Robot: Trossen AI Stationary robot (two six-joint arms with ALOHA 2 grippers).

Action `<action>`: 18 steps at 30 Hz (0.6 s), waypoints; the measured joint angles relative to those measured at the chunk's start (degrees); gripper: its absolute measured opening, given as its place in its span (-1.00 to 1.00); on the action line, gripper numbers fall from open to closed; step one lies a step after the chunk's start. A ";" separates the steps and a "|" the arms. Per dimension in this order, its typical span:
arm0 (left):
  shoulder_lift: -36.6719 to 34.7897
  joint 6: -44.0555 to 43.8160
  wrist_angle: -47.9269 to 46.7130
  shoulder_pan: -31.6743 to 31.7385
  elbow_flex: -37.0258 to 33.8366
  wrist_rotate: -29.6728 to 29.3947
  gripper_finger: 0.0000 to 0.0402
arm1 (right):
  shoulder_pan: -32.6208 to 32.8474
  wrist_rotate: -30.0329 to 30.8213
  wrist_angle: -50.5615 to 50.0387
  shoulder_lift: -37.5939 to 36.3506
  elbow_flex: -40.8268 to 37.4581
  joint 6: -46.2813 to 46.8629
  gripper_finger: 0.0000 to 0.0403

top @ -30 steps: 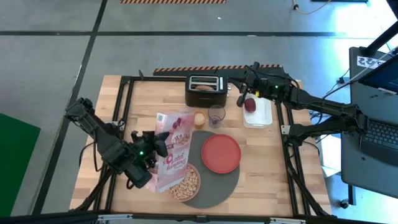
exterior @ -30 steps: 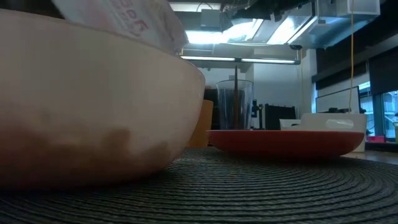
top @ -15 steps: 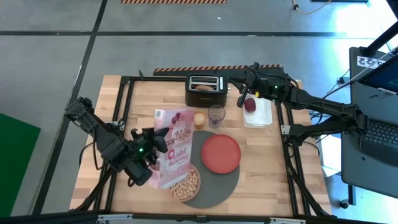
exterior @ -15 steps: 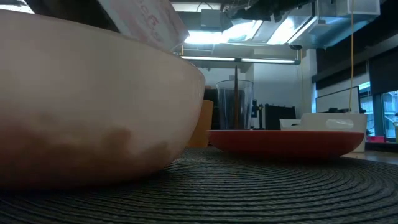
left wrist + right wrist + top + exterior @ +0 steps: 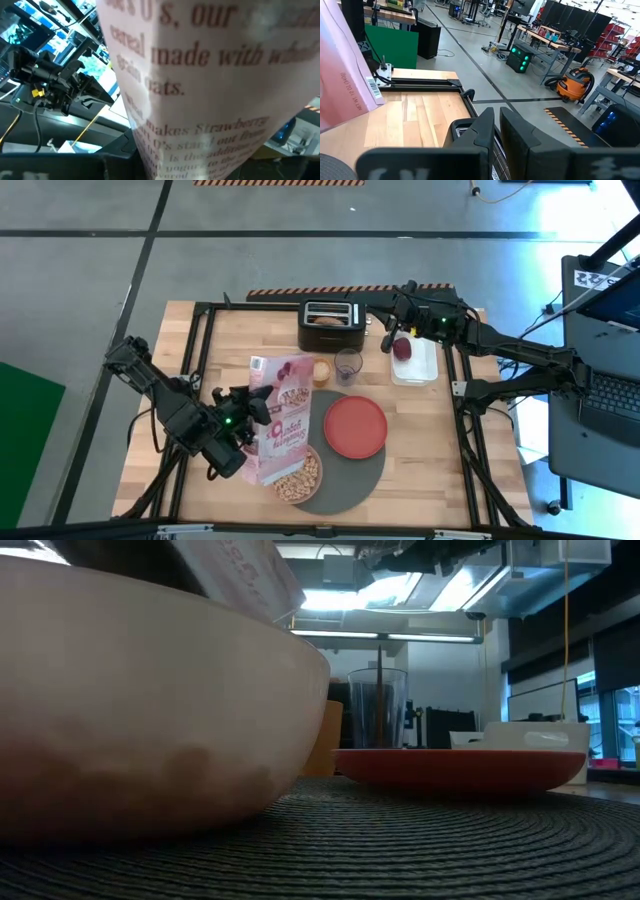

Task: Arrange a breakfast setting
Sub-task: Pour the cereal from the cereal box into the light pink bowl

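Left gripper (image 5: 243, 438) pinching pink cardboard cereal box (image 5: 279, 412), holding it tilted over pale round bowl (image 5: 298, 473) at mat's front-left edge; pour still going on. Right gripper (image 5: 392, 330) idling near worktop's back-right corner, fingers nearly together.

We see a pink cereal box (image 5: 210, 85) filling most of the left wrist view, very close to the camera and tilted. Dark red print runs across its pale panel, with words such as "cereal made with" and "makes Strawberry" legible. Beside the box, farther off, we see a dark robot arm (image 5: 50, 80) with cables and a yellow tag, against bright blue-lit room background. A dark edge runs along the bottom.
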 joint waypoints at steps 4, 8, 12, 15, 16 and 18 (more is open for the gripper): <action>0.00 -0.30 -0.07 0.23 0.00 -0.55 -0.26 | 0.00 0.00 -0.02 0.00 0.00 0.00 -0.83; 0.07 -0.12 -0.09 -0.25 0.00 0.01 -0.26 | 0.00 0.00 -0.03 0.00 0.00 0.00 -0.83; 0.07 -0.47 0.03 -0.19 0.00 -0.87 -0.26 | 0.00 0.00 -0.08 0.00 0.00 0.00 -0.83; 0.45 -0.05 0.02 -0.50 0.00 0.31 -0.26 | -0.02 0.00 -0.09 0.00 0.00 0.00 -0.83; 0.60 1.45 -0.08 -0.43 -0.01 -0.18 -0.26 | -0.02 0.00 -0.10 0.00 0.00 0.00 -0.83; 0.51 1.27 0.18 -0.04 -0.04 -0.31 -0.26 | -0.02 -0.02 -0.09 0.00 0.00 0.00 -0.83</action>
